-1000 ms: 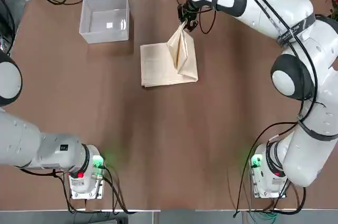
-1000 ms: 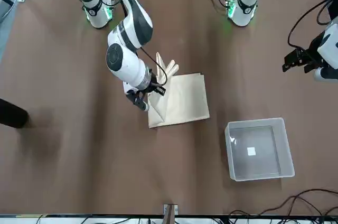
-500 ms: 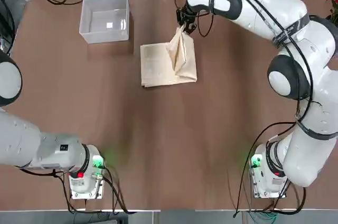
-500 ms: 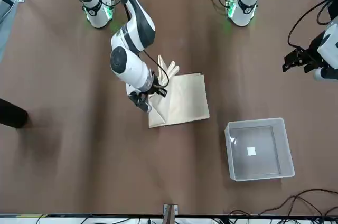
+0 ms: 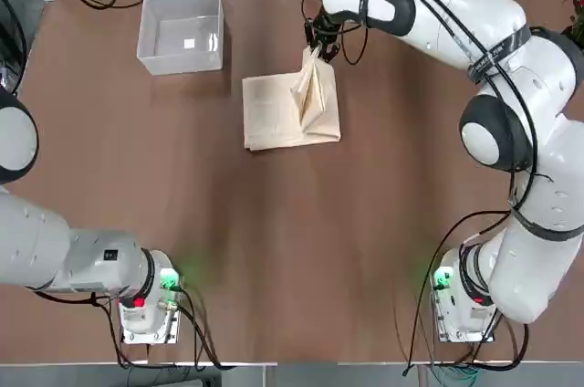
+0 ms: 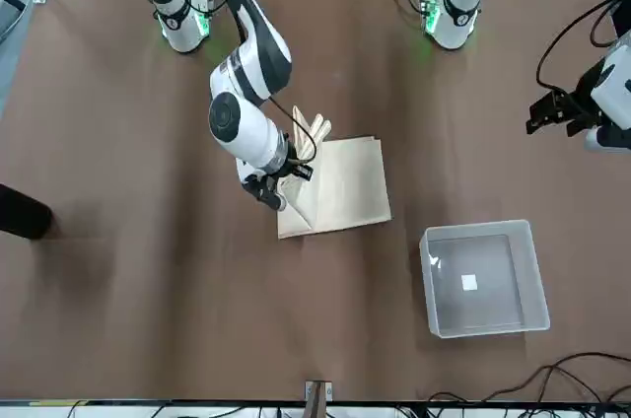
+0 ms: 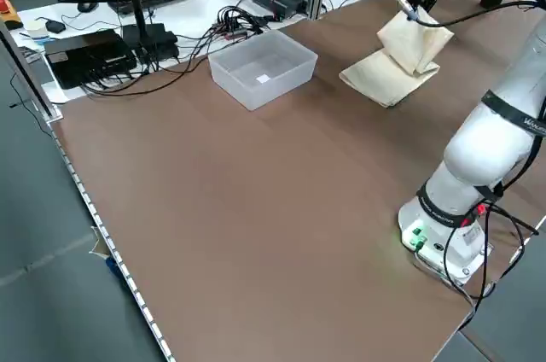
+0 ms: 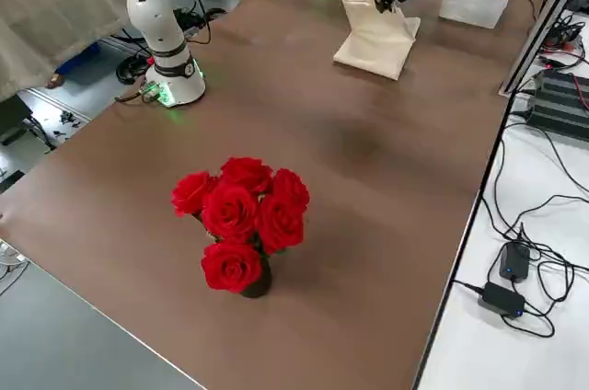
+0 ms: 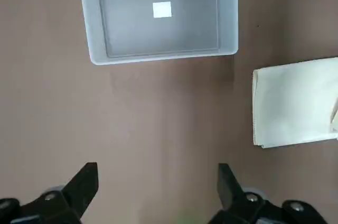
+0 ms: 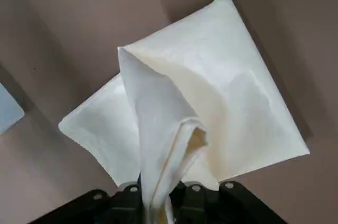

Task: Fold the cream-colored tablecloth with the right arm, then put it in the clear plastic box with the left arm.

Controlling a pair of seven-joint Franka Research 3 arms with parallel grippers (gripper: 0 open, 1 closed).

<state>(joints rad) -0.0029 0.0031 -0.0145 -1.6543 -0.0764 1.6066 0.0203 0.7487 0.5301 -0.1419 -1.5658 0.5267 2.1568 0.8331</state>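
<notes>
R gripper [image 5: 315,46] clenched on raised corner of cream tablecloth [image 5: 290,111]; rest of cloth flat on counter [image 5: 292,241], near clear plastic box [image 5: 181,31]. L gripper [image 9: 157,179] spread wide, holding nothing, above counter near box.

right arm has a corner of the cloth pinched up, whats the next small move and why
Probably carry the pinched corner across toward the box side and lay it down. The right tool is shut on the raised edge of the cloth, which stands in a peak while the rest lies flat on the table. The fold isn't laid yet; the box is empty, and the left tool waits open.
</notes>
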